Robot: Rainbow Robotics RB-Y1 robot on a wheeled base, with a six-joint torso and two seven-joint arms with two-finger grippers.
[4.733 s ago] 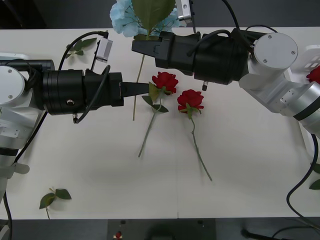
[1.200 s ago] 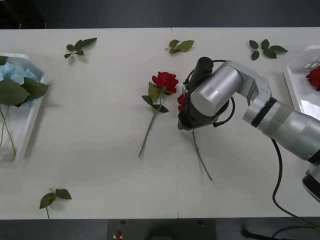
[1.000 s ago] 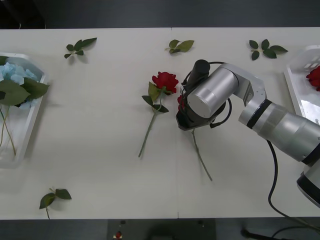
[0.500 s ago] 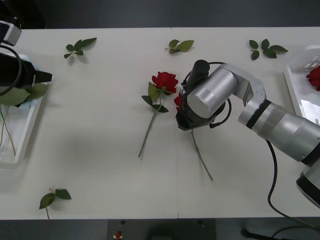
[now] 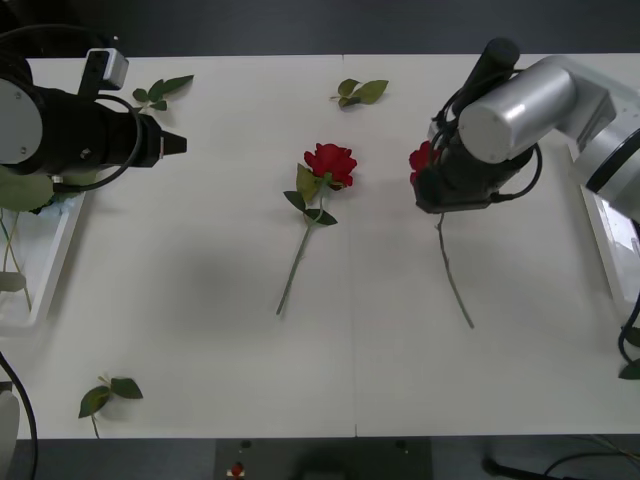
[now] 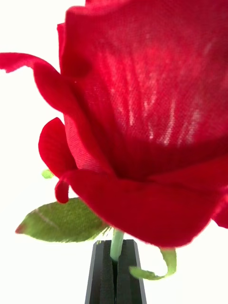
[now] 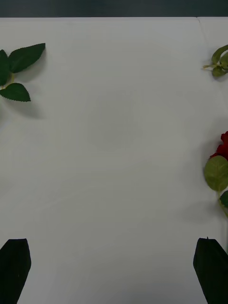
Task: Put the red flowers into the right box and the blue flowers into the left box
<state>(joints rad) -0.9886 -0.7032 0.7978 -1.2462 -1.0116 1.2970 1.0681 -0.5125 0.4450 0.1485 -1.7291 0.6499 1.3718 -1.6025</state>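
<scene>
My right gripper (image 5: pixel 432 182) is shut on the stem of a red flower (image 5: pixel 421 158), just under the bloom, and holds it above the table's right half with the stem (image 5: pixel 452 280) stretched out level toward the front. In the right wrist view the stem sits between the shut black fingers (image 6: pixel 103 270) below the big bloom (image 6: pixel 142 118). A second red flower (image 5: pixel 329 161) lies at the table's middle. My left gripper (image 5: pixel 176 146) is open at the upper left, above bare table (image 7: pixel 114 142). The left box (image 5: pixel 45 290) holds the blue flowers, of which a leaf (image 5: pixel 20 190) shows. The right box (image 5: pixel 600 240) is at the far right.
Loose green leaf sprigs lie at the back left (image 5: pixel 160 92), back middle (image 5: pixel 362 92) and front left (image 5: pixel 108 393). The left wrist view catches the lying rose's bloom (image 7: pixel 222 146) and a sprig (image 7: pixel 19 71).
My right gripper has lifted the rose and carried it right, toward the right box. The left arm has swung out from the left box over the table's upper left.
</scene>
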